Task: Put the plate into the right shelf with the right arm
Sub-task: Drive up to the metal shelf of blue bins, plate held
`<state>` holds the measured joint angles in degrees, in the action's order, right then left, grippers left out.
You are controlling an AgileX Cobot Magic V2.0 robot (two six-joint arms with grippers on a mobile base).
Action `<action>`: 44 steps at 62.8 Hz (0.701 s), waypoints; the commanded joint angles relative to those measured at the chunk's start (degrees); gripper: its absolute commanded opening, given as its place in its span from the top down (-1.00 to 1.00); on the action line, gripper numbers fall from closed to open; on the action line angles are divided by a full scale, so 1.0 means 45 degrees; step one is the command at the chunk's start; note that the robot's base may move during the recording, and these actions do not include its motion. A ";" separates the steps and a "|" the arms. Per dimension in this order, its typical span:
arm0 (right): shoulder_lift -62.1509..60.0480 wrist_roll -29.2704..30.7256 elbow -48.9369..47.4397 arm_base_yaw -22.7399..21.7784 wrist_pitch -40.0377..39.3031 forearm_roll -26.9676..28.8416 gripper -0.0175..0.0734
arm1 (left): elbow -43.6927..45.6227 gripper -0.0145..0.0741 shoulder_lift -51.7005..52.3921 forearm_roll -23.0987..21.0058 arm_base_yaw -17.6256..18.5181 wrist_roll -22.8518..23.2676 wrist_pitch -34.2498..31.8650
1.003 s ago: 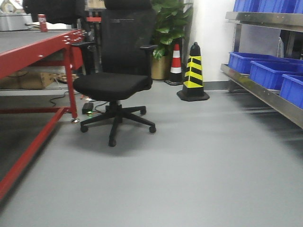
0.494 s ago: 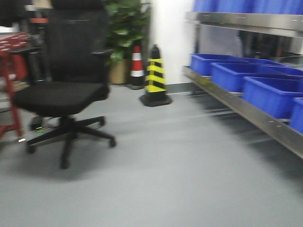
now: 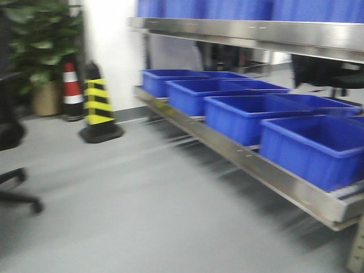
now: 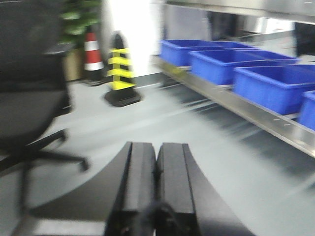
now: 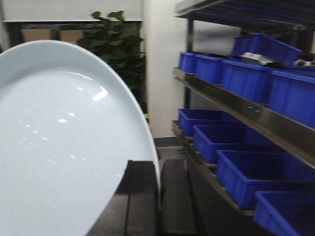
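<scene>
Item: plate, fills left of right-wrist view, rim pinched in your right gripper, jaws nearly closed on it. Your left gripper: pressed together, empty. Destination: shelf with blue crates, right of frame. Grasp done; placing not yet done.

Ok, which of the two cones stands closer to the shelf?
The black cone with yellow stripes; the red and white cone stands further left, beside the potted plant.

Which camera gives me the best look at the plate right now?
The right wrist view: the plate fills its left half, rim pinched in the right end effector. The front and left wrist views show none of it.
</scene>
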<state>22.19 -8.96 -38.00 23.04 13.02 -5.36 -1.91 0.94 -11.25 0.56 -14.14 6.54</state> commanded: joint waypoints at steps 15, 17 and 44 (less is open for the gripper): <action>0.0103 0.0043 -0.0401 -0.0039 -0.1284 -0.0113 0.49 | -0.0107 0.78 0.0123 -0.0050 0.0014 0.0031 -0.1037; 0.0103 0.0043 -0.0401 -0.0039 -0.1284 -0.0113 0.49 | -0.0107 0.78 0.0123 -0.0050 0.0014 0.0031 -0.1037; 0.0103 0.0043 -0.0401 -0.0039 -0.1284 -0.0113 0.49 | -0.0107 0.78 0.0123 -0.0050 0.0063 0.0031 -0.1037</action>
<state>22.19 -8.96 -38.00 23.04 13.02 -5.36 -1.91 0.94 -11.25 0.56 -14.14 6.63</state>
